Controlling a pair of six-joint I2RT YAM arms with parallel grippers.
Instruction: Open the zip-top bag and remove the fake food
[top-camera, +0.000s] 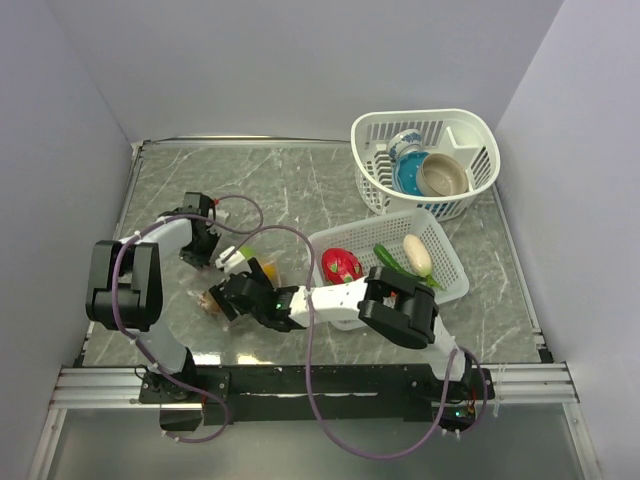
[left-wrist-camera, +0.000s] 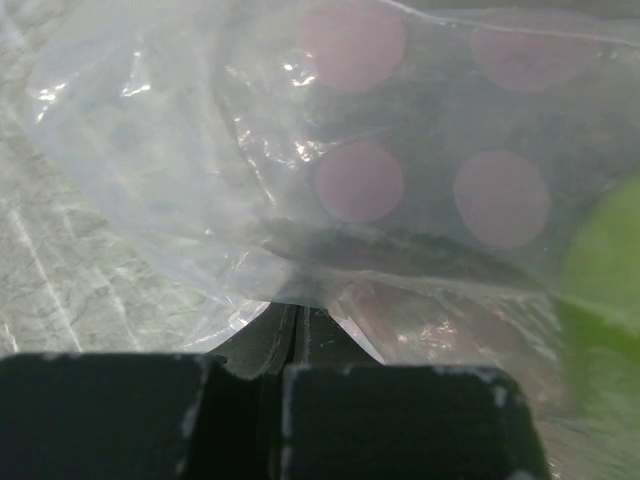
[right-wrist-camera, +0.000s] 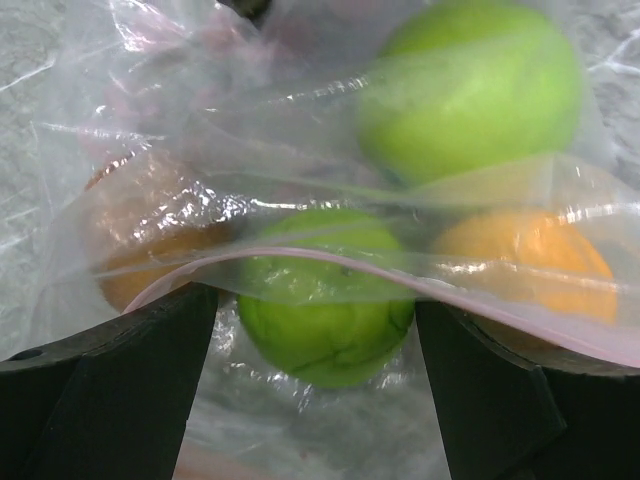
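Observation:
The clear zip-top bag (top-camera: 243, 266) lies at the table's front left, with fake food inside. My left gripper (top-camera: 205, 247) is shut on a fold of the bag (left-wrist-camera: 300, 230); in the left wrist view its fingertips (left-wrist-camera: 290, 335) press together on the plastic. My right gripper (top-camera: 233, 291) is open at the bag's mouth. In the right wrist view its fingers (right-wrist-camera: 120, 390) stand either side of a green ball (right-wrist-camera: 325, 320), with the pinkish zip strip (right-wrist-camera: 330, 262) across it. A second green ball (right-wrist-camera: 470, 90) and orange pieces (right-wrist-camera: 530, 250) lie deeper in the bag.
A white rectangular basket (top-camera: 450, 270) to the right holds a red piece (top-camera: 342, 265), a green vegetable (top-camera: 392, 260) and a cream oblong (top-camera: 418, 254). A rounded white basket (top-camera: 470, 130) at the back right holds a blue-patterned cup (top-camera: 405, 150) and a tan bowl (top-camera: 445, 175).

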